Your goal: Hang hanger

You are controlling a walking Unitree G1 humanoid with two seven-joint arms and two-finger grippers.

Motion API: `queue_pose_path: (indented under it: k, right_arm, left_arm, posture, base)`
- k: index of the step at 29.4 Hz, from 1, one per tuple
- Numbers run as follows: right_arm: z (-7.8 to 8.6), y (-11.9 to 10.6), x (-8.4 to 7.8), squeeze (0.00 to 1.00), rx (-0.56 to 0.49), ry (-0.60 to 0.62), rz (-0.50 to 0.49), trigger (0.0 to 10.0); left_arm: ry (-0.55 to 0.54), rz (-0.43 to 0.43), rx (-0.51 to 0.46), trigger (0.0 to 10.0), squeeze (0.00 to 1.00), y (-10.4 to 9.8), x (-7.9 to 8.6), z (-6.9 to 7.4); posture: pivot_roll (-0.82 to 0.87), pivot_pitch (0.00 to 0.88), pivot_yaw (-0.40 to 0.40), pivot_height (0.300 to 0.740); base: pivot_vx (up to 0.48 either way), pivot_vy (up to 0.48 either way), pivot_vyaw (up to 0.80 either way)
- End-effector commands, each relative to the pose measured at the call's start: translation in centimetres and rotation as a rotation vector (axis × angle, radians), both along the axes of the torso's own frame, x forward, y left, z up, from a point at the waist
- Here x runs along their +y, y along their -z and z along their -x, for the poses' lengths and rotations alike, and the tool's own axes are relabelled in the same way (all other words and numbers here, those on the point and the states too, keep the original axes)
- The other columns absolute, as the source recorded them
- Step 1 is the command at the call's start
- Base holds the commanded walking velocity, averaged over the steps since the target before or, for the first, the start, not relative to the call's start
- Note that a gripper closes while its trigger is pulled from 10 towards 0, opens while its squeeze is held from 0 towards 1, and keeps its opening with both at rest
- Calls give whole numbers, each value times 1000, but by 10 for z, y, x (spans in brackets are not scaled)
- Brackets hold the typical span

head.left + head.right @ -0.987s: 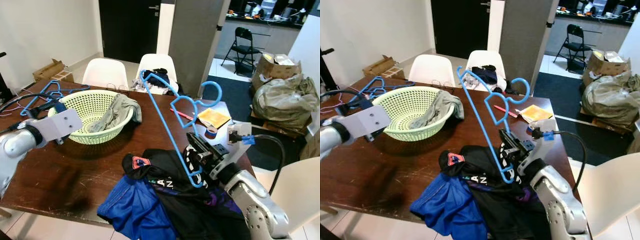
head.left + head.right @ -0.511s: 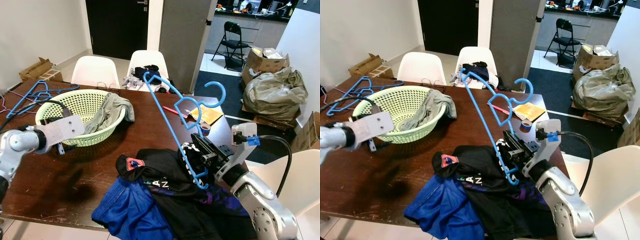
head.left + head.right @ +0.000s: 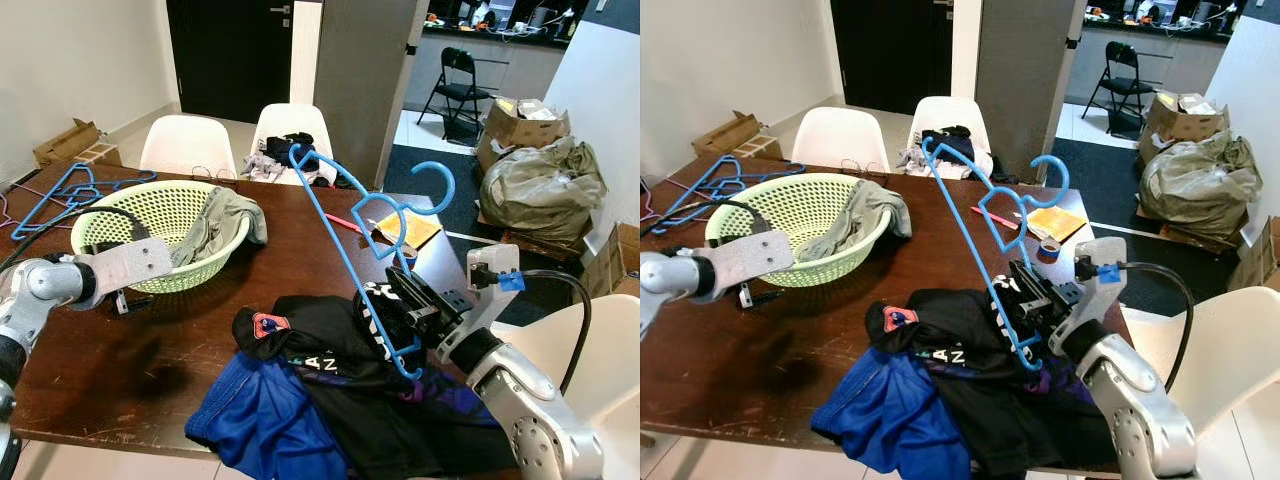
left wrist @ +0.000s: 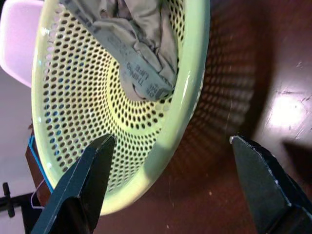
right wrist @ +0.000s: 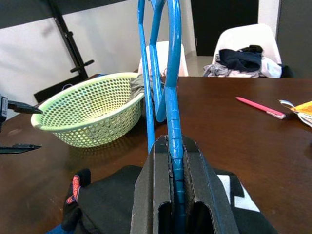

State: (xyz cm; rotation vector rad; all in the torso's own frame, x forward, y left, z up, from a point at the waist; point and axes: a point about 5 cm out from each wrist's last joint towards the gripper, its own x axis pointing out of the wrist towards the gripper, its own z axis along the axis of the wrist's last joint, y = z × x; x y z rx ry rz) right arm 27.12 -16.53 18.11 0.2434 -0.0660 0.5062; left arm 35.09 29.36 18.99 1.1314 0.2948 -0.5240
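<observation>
Dark wooden table (image 3: 300,250) fills your workspace. Your left gripper (image 4: 165,185), fingers apart, straddles the green basket (image 3: 160,235) rim. Your right gripper (image 5: 170,195), over the black garment (image 3: 330,350), is clamped on the blue hanger (image 3: 345,235), which rises upright from it.
</observation>
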Motion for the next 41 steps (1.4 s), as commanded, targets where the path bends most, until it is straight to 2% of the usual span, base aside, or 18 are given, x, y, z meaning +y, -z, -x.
queue_pose_path:
  k: [1,3,4,5,6,12,22,29,30,31,32,33,34,36,37,38,40,41]
  right_arm:
    - [2,-3,-4,0,-5,12,2,10000]
    - [2,-4,-5,0,-8,14,4,10000]
    - [1,-5,-5,0,-9,16,5,10000]
    - [1,-5,-5,0,-9,16,5,10000]
    - [1,-5,-6,0,-11,17,7,10000]
    - [1,-7,-8,0,-17,29,11,10000]
    - [0,-8,-10,0,-21,39,10,10000]
    - [-2,-8,-9,0,-24,45,9,10000]
    - [-2,-8,-9,0,-25,43,7,10000]
    - [-2,-8,-9,0,-25,43,7,10000]
    - [-2,-8,-8,0,-26,43,5,10000]
    - [-3,-8,-7,0,-27,40,5,10000]
    - [-4,-8,-7,0,-28,38,4,10000]
    - [-6,-8,-8,0,-28,36,4,10000]
    - [-6,-8,-8,0,-28,36,4,10000]
    - [-6,-8,-9,0,-29,37,3,10000]
    - [-7,-8,-9,0,-29,37,3,10000]
    - [-8,-8,-10,0,-30,39,3,10000]
  left_arm:
    - [17,7,10,10000,0,5,-7,-3]
    - [7,17,13,10000,0,9,-7,-3]
    - [8,33,22,5373,0,12,-8,-3]
    - [8,33,22,5373,0,12,-8,-3]
    - [8,41,36,0,0,16,-8,-3]
    - [-12,39,102,0,0,30,-6,0]
    - [-12,26,97,0,0,25,-3,-1]
    - [66,92,103,0,0,15,-12,-3]
    - [130,143,137,0,0,12,-21,-1]
    - [130,143,137,0,0,12,-21,-1]
    - [182,180,162,0,0,10,-28,1]
    - [287,220,232,0,0,8,-41,10]
    - [411,242,340,0,0,4,-55,27]
    - [573,263,520,0,0,1,-75,59]
    - [573,263,520,0,0,1,-75,59]
    - [609,266,576,0,0,-1,-79,69]
    - [622,267,601,0,0,-2,-81,73]
    - [632,226,670,0,0,-3,-76,86]
  posture:
    - [-56,0,-61,740]
    - [-60,0,-62,740]
    - [-64,0,-63,740]
    - [-64,0,-63,740]
    - [-64,0,-63,740]
    - [-74,0,-58,740]
    - [-68,0,-55,740]
    - [-58,0,-50,740]
    - [-49,0,-49,740]
    - [-49,0,-49,740]
    - [-49,0,-49,740]
    - [-42,0,-47,740]
    - [-36,0,-46,740]
    - [-28,0,-45,740]
    - [-28,0,-45,740]
    - [-27,0,-45,740]
    - [-27,0,-45,740]
    - [-17,0,-45,740]
  base:
    - [0,0,0]
    - [0,0,0]
    - [0,0,0]
    - [0,0,0]
    - [0,0,0]
    - [0,0,0]
    - [0,0,0]
    - [0,0,0]
    - [0,0,0]
    - [0,0,0]
    - [0,0,0]
    - [0,0,0]
    - [0,0,0]
    - [0,0,0]
    - [0,0,0]
    - [0,0,0]
    - [0,0,0]
    - [0,0,0]
